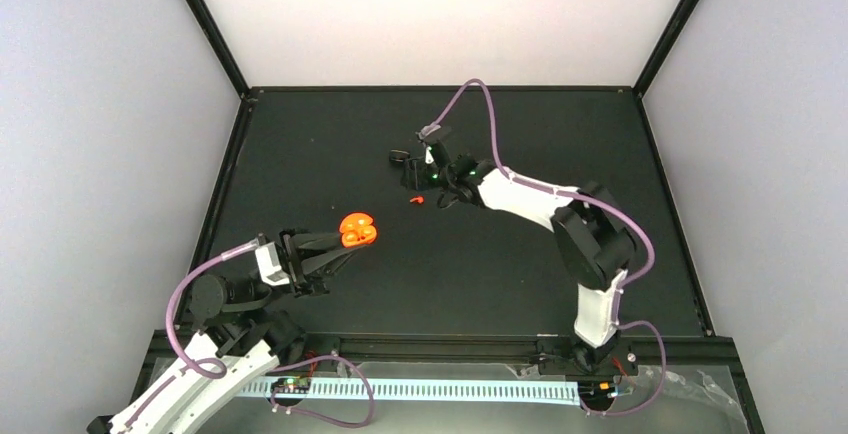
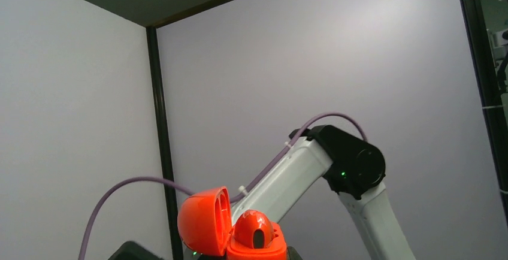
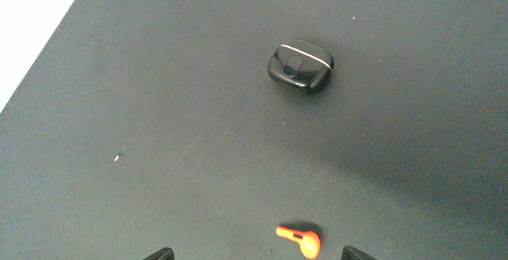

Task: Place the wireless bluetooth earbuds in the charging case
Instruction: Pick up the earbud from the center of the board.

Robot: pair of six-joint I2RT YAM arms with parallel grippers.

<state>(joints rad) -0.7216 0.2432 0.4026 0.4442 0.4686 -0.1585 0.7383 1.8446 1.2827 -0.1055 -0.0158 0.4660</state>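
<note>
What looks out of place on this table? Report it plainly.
One orange earbud lies loose on the mat, outside the open orange case held up by the left claw. A closed black case sits beyond it, matching neither.

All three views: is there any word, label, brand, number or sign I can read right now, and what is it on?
No readable text in any view.
charging case: plain orange, no marking.
earbud: no marking.
black object: only a thin pale line, no lettering.
pale strip at the near edge: fine ticks, too small to read.
</note>
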